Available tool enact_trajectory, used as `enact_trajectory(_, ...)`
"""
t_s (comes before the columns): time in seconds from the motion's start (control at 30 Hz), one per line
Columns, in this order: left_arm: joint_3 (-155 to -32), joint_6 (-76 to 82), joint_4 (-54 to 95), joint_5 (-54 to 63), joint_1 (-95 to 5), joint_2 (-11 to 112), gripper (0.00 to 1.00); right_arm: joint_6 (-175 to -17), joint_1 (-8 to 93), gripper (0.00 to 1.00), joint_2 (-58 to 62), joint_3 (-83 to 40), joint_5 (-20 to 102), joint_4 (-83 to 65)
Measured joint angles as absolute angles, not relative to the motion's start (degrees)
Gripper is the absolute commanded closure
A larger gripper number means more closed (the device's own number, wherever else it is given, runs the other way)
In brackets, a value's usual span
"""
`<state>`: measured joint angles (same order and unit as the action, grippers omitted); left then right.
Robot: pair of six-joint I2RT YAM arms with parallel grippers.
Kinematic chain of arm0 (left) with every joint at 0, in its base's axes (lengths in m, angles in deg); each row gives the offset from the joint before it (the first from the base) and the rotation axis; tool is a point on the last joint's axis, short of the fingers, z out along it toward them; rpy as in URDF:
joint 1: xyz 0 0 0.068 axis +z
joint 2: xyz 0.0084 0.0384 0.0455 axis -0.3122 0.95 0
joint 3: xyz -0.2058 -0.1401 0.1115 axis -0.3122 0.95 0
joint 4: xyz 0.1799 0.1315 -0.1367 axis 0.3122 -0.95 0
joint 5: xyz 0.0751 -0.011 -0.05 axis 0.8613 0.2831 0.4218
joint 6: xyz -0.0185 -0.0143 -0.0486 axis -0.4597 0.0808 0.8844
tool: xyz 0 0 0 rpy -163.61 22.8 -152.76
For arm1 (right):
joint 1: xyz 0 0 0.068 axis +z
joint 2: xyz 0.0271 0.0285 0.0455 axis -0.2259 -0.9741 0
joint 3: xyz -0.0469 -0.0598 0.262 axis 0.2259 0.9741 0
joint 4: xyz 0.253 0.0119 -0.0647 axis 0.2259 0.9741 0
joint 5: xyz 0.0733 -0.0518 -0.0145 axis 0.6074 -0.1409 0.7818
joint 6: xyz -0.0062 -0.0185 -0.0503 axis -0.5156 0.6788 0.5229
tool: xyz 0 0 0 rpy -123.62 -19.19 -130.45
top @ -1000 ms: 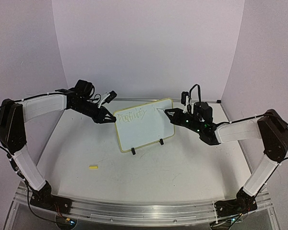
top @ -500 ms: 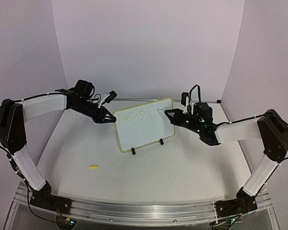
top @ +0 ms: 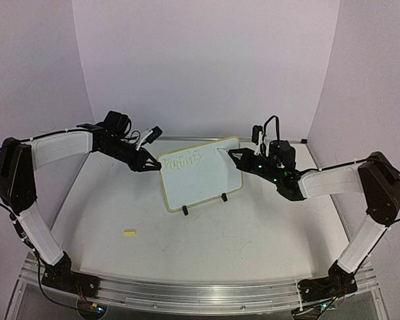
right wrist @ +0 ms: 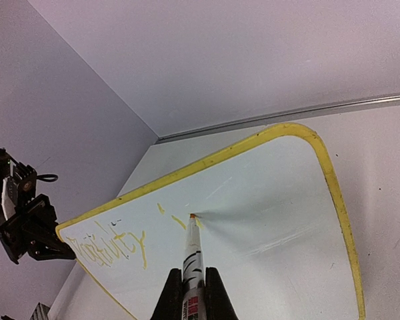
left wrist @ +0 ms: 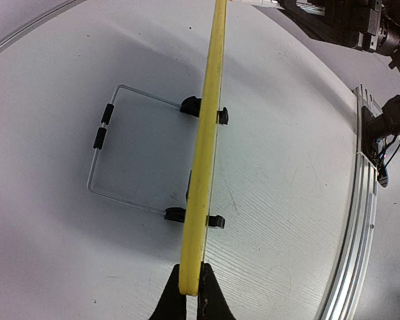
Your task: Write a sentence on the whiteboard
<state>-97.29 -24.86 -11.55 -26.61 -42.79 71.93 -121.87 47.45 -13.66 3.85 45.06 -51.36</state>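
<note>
Tightly, left gripper point(left wrist: 192, 285) pinching whiteboard point(top: 203, 183) rim, right gripper point(right wrist: 193, 283) clamping marker point(right wrist: 192, 250), tip touching white face near sentence point(right wrist: 113, 247)

Soft, even light is falling from above, tinting the walls point(top: 207, 60) violet. The whiteboard point(left wrist: 210, 133) is casting a faint, blurred shadow on the desk point(left wrist: 53, 220), and the wrist views are bending straight edges.

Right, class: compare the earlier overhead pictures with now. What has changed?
Only the right gripper nudged slightly toward the back wall, jaws shut on the marker, its tip on the whiteboard. The left gripper stays put, jaws clamped on the board's edge; the sentence looks unchanged.
</note>
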Motion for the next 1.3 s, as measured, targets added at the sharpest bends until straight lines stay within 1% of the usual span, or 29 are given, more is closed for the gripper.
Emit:
enact_trajectory(0.3, -97.3, -24.9, -11.5, -26.6, -42.8, 71.9, 1.0, -122.0, 47.5, 1.0, -14.2, 3.5, 44.3, -52.4)
enact_trajectory(0.63, -97.3, -24.8, -11.5, -26.6, -42.8, 71.9, 1.0, -122.2, 47.5, 1.0, -14.3, 3.7, 40.9, -52.8)
enact_trajectory(1.3, -97.3, -24.8, -11.6, -26.7, -42.8, 72.0, 1.0, -122.8, 47.5, 1.0, -14.3, 6.5, 40.5, -52.7)
